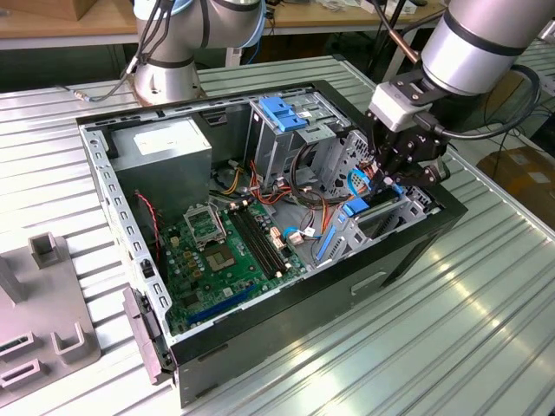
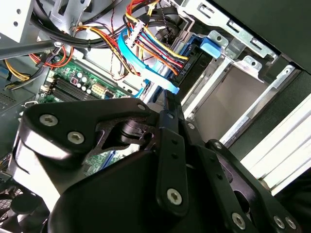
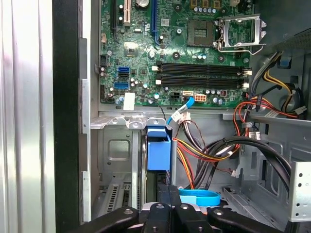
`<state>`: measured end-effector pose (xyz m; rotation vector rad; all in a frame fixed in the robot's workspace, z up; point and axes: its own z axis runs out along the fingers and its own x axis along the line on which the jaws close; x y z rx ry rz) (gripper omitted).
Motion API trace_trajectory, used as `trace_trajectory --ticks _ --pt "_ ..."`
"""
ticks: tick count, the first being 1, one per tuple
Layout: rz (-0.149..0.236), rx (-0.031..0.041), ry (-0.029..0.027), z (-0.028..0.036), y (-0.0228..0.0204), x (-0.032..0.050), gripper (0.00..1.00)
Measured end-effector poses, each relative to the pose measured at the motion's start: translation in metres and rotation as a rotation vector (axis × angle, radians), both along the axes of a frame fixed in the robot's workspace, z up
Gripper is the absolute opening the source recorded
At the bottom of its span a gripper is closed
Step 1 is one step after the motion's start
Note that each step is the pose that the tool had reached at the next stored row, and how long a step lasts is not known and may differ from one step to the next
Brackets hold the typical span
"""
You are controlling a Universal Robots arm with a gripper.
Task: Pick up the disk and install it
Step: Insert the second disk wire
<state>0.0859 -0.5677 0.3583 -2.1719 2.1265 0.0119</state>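
Note:
The disk (image 1: 354, 209) stands on edge in the drive bay at the front corner of the open computer case (image 1: 260, 329), on the exterior view's right. Its blue rail (image 2: 210, 47) and dark body show beside the bay's metal wall, and its blue tab (image 3: 158, 148) sticks up from the slot. My gripper (image 1: 396, 178) reaches down into the case just over the bay. Its black fingers (image 2: 167, 104) lie together with nothing seen between them. In the first wrist view the gripper (image 3: 169, 188) sits right by the disk's edge, beside a light-blue cable (image 3: 199, 198).
A green motherboard (image 1: 225, 251) covers the case floor. Orange, red and black cable bundles (image 3: 214, 155) run beside the bay. A blue latch piece (image 1: 282, 113) tops the rear drive cage, and a power supply (image 1: 165, 147) sits at the back. A grey fixture (image 1: 43, 329) and a second arm's base (image 1: 169, 78) stand on the slatted table.

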Motion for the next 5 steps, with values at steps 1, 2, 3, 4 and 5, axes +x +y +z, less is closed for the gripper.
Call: trace_trajectory --ticks 1,2,3,4,5 --pt "0.000 0.0000 0.0000 0.0001 0.0000 0.0000 0.10" --pt "0.000 0.0000 0.0000 0.0005 0.0000 0.0000 0.10" --pt "0.000 0.0000 0.0000 0.0007 0.0000 0.0000 0.10" --pt "0.000 -0.0001 0.0000 0.0009 0.0000 0.0000 0.10" --pt "0.000 0.0000 0.0000 0.0010 0.0000 0.0000 0.10"
